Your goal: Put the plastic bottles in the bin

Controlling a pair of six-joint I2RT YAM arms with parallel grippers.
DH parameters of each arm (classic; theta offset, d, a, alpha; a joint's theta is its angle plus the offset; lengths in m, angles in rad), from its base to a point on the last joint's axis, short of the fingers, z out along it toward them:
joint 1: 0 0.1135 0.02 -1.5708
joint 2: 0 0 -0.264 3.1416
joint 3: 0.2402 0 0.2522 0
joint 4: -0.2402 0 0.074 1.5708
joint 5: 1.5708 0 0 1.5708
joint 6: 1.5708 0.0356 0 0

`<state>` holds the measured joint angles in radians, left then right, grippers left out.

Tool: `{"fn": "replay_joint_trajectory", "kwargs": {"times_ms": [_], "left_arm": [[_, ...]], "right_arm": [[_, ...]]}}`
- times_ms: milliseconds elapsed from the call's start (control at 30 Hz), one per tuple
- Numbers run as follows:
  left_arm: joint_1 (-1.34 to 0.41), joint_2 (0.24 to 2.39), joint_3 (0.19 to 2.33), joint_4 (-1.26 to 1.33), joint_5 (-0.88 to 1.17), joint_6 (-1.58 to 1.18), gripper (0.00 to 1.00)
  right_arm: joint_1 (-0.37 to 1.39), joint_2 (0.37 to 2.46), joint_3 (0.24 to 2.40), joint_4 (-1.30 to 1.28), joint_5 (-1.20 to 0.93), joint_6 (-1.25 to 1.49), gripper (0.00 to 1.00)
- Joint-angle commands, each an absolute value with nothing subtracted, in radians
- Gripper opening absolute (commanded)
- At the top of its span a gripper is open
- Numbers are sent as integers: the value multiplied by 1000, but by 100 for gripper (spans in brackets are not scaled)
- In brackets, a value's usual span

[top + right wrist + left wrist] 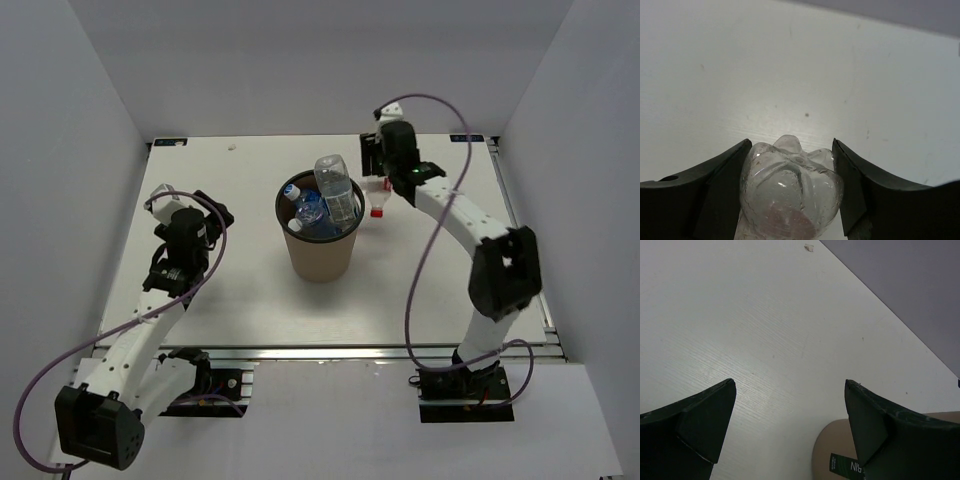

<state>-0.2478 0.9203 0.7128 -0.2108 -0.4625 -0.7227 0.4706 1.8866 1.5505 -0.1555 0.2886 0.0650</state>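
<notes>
in the right jaws, a bottle (790, 195).

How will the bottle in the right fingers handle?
The clear bottle looks empty, so probably light. Its glossy, lobed base sits between the fingers, so it may dent or slip. Round body: likely rolls if dropped.

Diffuse overhead light, bright and even, on the white table (250, 300); faint, soft shadows lie at the foot of the bin (320, 262). The top view is sharp except for the motion-blurred right arm. Left wrist view: table grain crisp, the left fingers (700, 425) dark and featureless. Right wrist view: broad glare across the table's middle; the clear bottle (790, 195) between the right fingers (715, 195) is soft, with small glints.
</notes>
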Motion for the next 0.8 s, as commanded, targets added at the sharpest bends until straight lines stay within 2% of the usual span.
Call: {"fn": "replay_joint_trajectory", "kwargs": {"times_ms": [0,167,333,433,500,633,767], "left_arm": [[-245,894,698,-227,-446,-724,98],[-245,879,693,-239,-443,-718,98],[-244,865,686,-229,-430,-718,98],[-245,865,686,-227,-416,-719,98],[-245,864,683,-229,-411,-722,98],[-245,861,680,-233,-411,-729,98],[-245,851,681,-242,-410,-733,98]], "right_arm": [[463,1645,1499,58,298,29,24],[465,1392,1364,218,131,41,23],[494,1284,1284,340,-172,61,22],[541,1259,1229,435,-267,61,22],[567,1267,1213,463,-271,51,22],[638,1275,1108,703,-289,6,20],[655,1307,1060,836,-279,21,18]]}}
